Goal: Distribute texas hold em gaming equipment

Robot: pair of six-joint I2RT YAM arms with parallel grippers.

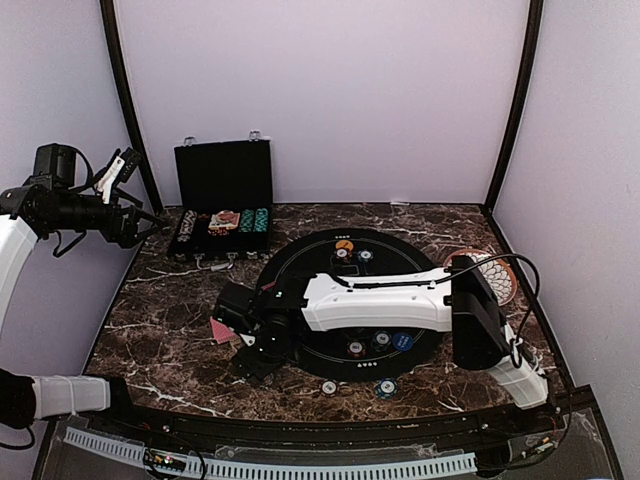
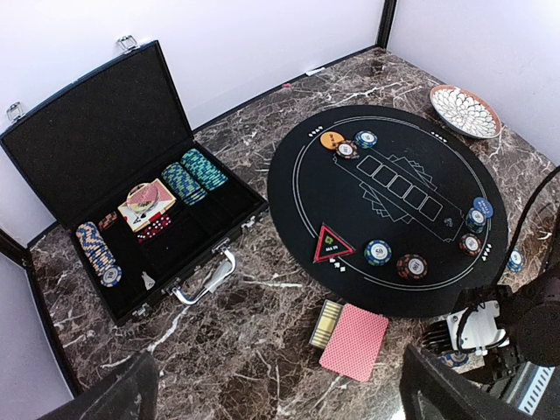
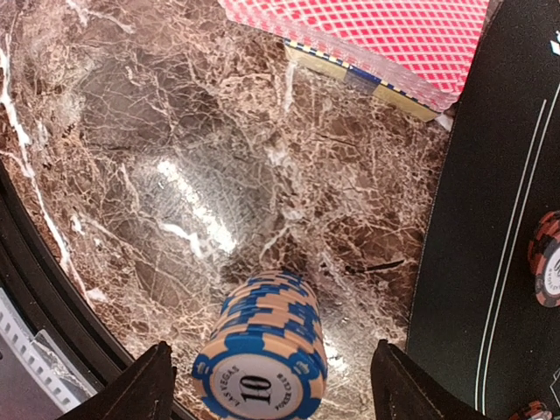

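Observation:
A stack of blue-and-peach poker chips marked 10 stands on the marble between the fingers of my right gripper. The gripper is open, with a gap on each side of the stack. From above, the right gripper is low at the left edge of the black round mat. A red-backed deck of cards lies beside it, overlapping a gold-edged pack. Several chips, an orange disc and a blue disc lie on the mat. My left gripper is raised high at the far left, open and empty.
The black hinged case lies open at the back left, with rows of chips inside. A white patterned plate sits at the back right. Two chips lie off the mat near the front. A red triangle marker lies on the mat.

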